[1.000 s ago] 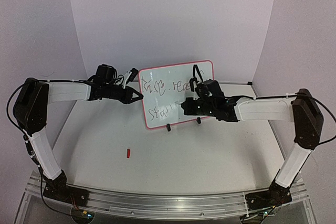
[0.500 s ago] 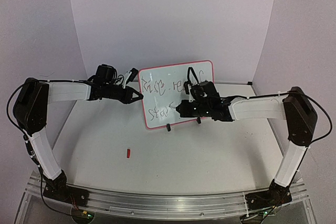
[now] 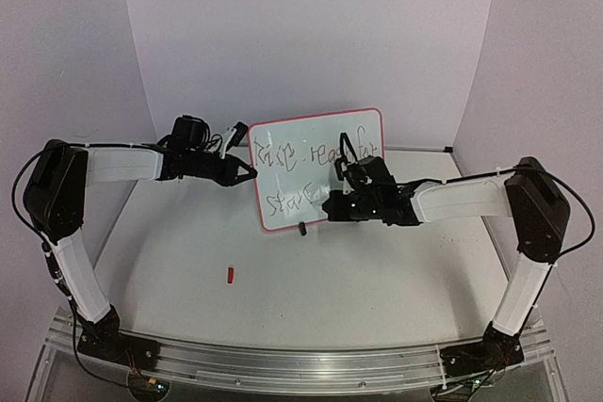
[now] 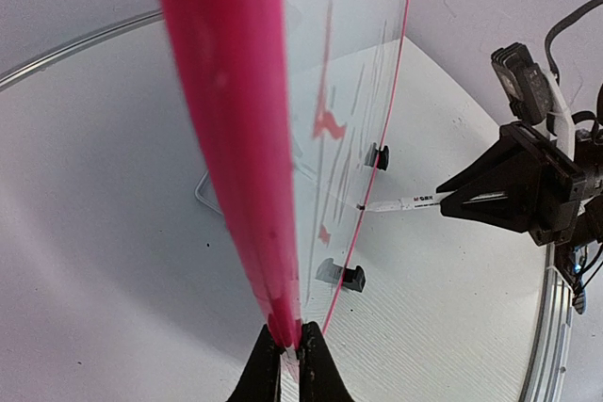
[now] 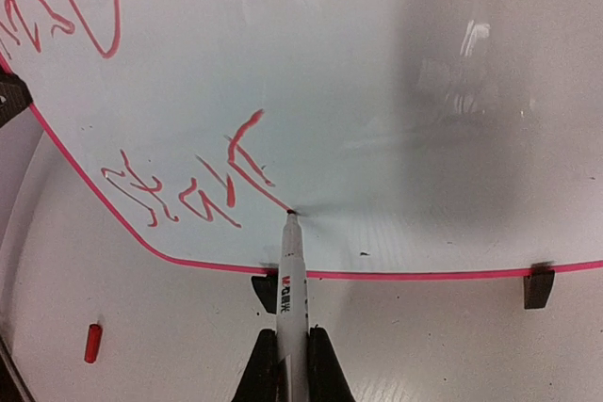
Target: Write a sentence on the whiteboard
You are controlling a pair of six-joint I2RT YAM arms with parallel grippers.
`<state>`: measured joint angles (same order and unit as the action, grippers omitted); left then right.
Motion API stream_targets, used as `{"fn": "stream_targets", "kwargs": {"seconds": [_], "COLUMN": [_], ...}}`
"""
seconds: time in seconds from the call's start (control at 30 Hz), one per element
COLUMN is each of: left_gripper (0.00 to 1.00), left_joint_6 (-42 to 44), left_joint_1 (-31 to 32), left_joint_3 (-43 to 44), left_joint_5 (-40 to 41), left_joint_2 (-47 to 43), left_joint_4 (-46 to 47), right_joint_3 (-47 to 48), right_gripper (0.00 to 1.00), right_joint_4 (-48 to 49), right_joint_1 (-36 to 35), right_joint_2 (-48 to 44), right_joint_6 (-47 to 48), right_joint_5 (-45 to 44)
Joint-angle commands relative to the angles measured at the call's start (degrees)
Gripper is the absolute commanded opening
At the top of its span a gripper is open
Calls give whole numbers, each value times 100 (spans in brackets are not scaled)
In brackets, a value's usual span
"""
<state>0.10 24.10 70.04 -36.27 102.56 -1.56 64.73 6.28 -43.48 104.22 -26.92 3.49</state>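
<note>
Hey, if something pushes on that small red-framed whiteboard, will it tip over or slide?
The small red-framed whiteboard probably tips easily: it stands nearly upright on two small black clip feet. Edge-on it looks thin, so likely light and apt to slide on the smooth white table. The left claw pinching its edge should steady it.

The whiteboard (image 3: 316, 134) stands upright near the middle of the table (image 3: 330, 270), a little toward 12 o'clock, on two black clip feet (image 4: 341, 275). It is small and white, with rounded corners and a thin red-pink frame. The sentence (image 3: 281, 154) is thin handwriting in two lines. The first runs from 9 to 3 o'clock across the face, and the second, shorter one sits at 7 o'clock.
</note>
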Motion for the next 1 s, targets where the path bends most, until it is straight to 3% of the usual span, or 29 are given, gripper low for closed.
{"fn": "stream_targets", "kwargs": {"seconds": [0.0,0.27,0.63,0.8,0.97], "left_gripper": [0,0,0,0,0], "left_joint_6": [230,219,228,227,227], "left_joint_1": [-12,-19,-21,-17,-18], "left_joint_3": [-43,-34,-16,-17,-34], "left_joint_5": [240,236,247,249,244], "left_joint_2": [-210,-210,-209,-210,-219], "left_joint_4": [-191,-186,-204,-204,-191], "right_joint_3": [-87,205,352,156,-210], "right_gripper": [0,0,0,0,0], "right_joint_4": [23,-2,-88,11,-33], "right_joint_1": [24,-52,-125,-134,-114], "right_joint_2": [-218,129,329,-49,-755], "right_joint_6": [-72,186,203,237,207], "right_joint_5": [-329,403,372,488,3]}}
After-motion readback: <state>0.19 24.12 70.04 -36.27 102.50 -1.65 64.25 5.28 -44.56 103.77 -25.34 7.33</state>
